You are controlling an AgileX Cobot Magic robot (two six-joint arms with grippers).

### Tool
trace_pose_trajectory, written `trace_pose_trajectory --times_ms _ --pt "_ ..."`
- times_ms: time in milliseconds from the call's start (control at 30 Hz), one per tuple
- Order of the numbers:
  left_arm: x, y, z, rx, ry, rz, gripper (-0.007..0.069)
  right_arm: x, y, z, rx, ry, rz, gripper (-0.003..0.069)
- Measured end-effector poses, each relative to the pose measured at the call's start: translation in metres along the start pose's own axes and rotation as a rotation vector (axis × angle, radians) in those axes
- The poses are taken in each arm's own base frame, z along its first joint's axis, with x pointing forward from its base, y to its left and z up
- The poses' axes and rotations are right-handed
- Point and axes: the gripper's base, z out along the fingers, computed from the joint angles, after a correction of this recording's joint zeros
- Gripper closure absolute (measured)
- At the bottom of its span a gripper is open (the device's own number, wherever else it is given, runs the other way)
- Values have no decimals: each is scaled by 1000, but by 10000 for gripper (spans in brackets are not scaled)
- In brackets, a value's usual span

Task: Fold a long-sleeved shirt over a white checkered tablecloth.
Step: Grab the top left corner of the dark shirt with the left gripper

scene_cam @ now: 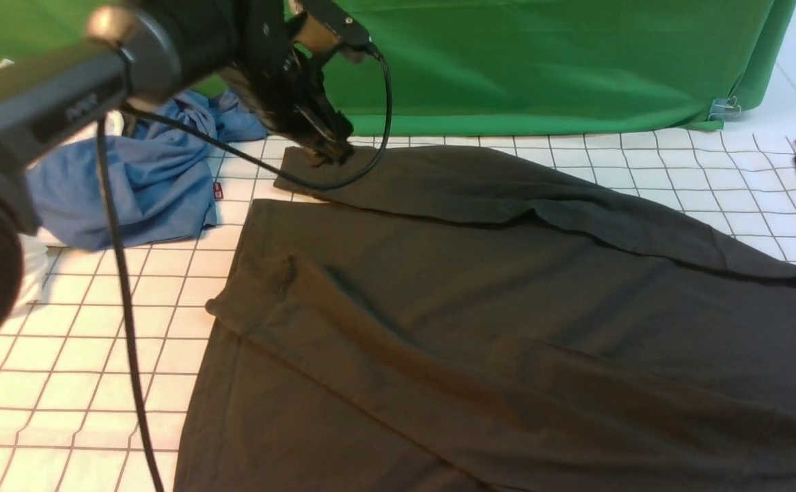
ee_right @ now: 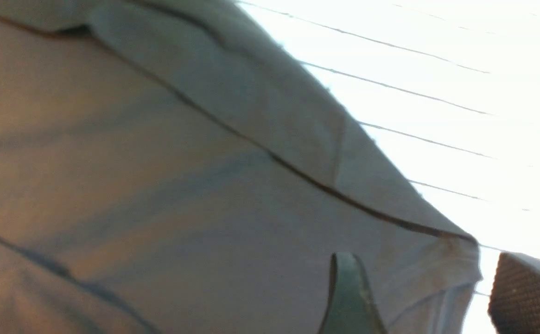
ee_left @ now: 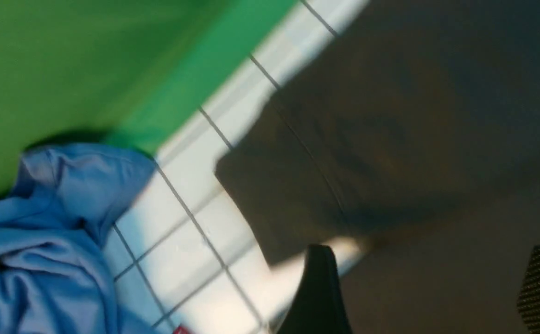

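The left pincer (scene_cam: 326, 154) stands with its fingers (ee_left: 318, 287) apart, tips well above the cuff end of the long-sleeved shirt (scene_cam: 507, 321). The wrist picture is blurred, but it does not touch the fabric. The right pincer (ee_right: 425, 283) is also apart, over an edge of the shirt beside the white checkered tablecloth (scene_cam: 83, 321). The black shirt lies spread flat on this tablecloth. Its long axis goes from left to right, with the collar at the right and the hem at the left. The far sleeve runs along the far side, and its cuff points left toward a crumpled blue shirt (scene_cam: 145, 178). A green backdrop cloth (scene_cam: 541, 61) hangs behind.
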Motion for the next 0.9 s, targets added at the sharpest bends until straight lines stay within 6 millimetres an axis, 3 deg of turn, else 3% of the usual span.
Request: trace_pose_trajectory --times_ms 300,467,667,900 --pt "30 15 50 11 53 -486 197 -1 9 1 -22 11 -23 224" --pt "38 40 62 56 25 -681 202 1 10 1 -29 33 -24 224" --pt "36 61 68 42 -26 -733 193 1 10 1 -31 37 -24 236" --pt "52 53 96 57 36 -731 181 1 10 1 -31 37 -24 248"
